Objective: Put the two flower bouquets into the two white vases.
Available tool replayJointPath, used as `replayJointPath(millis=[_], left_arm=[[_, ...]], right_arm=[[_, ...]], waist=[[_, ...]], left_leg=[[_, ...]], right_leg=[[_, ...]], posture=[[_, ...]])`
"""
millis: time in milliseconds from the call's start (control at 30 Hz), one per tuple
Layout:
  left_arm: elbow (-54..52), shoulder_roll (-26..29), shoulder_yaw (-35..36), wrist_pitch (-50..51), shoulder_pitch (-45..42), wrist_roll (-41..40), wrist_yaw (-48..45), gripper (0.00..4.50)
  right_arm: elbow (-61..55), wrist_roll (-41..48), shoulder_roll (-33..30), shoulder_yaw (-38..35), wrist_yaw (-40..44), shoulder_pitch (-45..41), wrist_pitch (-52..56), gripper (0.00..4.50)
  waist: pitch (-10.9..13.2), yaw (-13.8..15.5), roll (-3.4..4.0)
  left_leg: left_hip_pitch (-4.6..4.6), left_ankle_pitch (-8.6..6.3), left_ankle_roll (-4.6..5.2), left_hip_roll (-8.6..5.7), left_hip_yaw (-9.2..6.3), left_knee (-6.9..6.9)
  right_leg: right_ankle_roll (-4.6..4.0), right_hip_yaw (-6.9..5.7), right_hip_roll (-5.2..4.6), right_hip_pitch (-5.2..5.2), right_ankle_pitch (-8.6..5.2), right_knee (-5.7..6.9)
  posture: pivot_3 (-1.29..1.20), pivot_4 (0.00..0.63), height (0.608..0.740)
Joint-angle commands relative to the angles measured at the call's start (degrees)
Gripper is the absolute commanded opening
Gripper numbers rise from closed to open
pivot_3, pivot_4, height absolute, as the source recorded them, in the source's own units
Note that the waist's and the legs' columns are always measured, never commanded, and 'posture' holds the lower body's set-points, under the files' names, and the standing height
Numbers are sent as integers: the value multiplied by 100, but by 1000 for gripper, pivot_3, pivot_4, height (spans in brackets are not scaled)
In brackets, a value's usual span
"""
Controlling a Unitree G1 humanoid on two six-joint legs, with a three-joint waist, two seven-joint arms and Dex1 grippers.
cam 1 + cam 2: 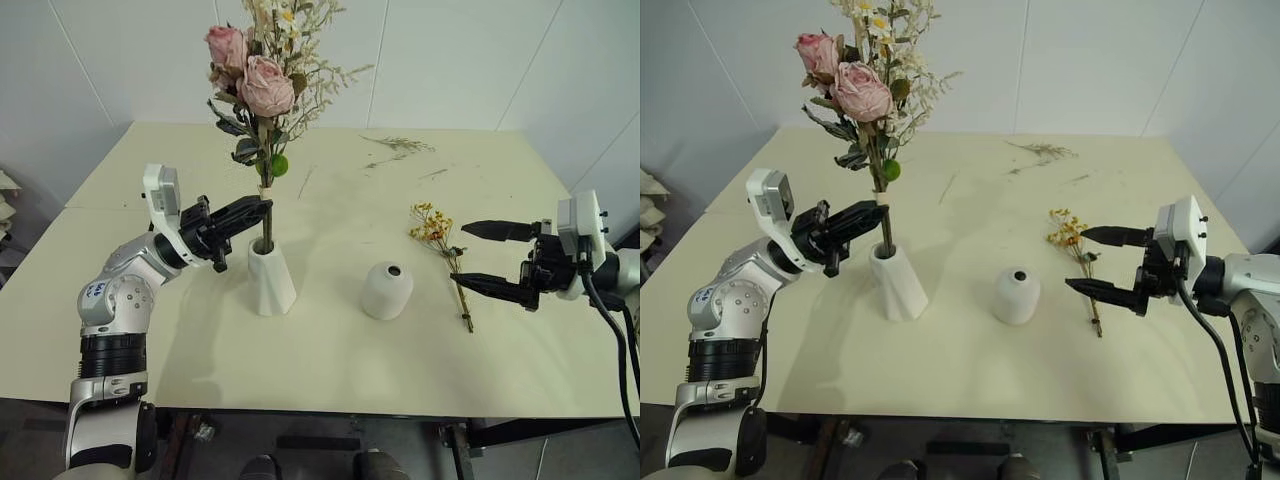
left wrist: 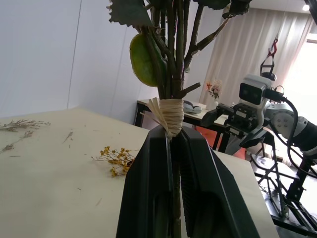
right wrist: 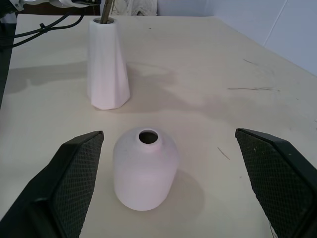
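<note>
While the left claw (image 1: 262,206) is clamped tight on the stems of the larger bouquet (image 1: 262,75), just below the pale raffia binding (image 2: 167,115), the stem ends reach down into the mouth of the tall twisted vase (image 1: 270,279). The bouquet stands nearly upright, its two pink roses, white daisies, dark leaves and beige sprigs rising well above the vase. In the left wrist view the two black fingers (image 2: 143,193) press against the stems from both sides with no gap between them.

The right claw (image 1: 473,256) is spread wide, though not fully, and holds nothing. Its two fingers point toward the middle of the surface (image 1: 330,350); in the head views the slim bouquet (image 1: 442,250) of small yellow-orange flowers shows just beside their tips, lying flat, blossoms toward the far wall and thin stem toward the near edge. Whether the fingers touch it cannot be told.

There are two white vases: the tall one and a short rounded vase (image 1: 386,290) with a small hole on top, standing between the tall vase and the slim bouquet. There are two bouquets, one in the tall vase, one lying loose. A few dried twigs (image 1: 398,148) lie scattered at the far side.
</note>
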Motion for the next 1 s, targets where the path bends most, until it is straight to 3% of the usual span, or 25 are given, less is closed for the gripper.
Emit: replayJointPath(millis=[33,333,367,800,1000], left_arm=[[-78,53,40,-125,62,87,-17,32],[-234,213,81,-2,232,76,-95,32],[-235,234,74,4,236,89,-100,719],[-665,668,74,210,388,114,-136,4484],[-788,1082,297,231,492,7,-347,4484]], right_arm=[[-189,103,-75,-190,-53,31,10,4500],[-215,108,-91,-192,-75,63,8,4500],[-216,107,-92,-190,-75,58,6,4500],[-190,89,-152,-219,-35,45,-17,4500],[-180,64,-182,-221,-54,63,-2,4500]], waist=[[0,2,0],[0,1,0],[0,1,0],[0,-3,0],[1,-5,1]], left_leg=[[0,0,0,0,0,0],[0,0,1,0,0,-1],[0,0,1,0,0,-1],[-1,-1,2,0,0,-8],[-1,-1,2,1,1,-22]], right_leg=[[0,0,0,0,0,0],[0,0,0,0,0,-1],[0,0,0,0,0,-3],[0,0,-1,0,0,-12],[-1,-1,-1,1,0,-25]], posture=[[0,150,740],[0,150,740],[0,150,740],[0,150,740],[0,150,740]])
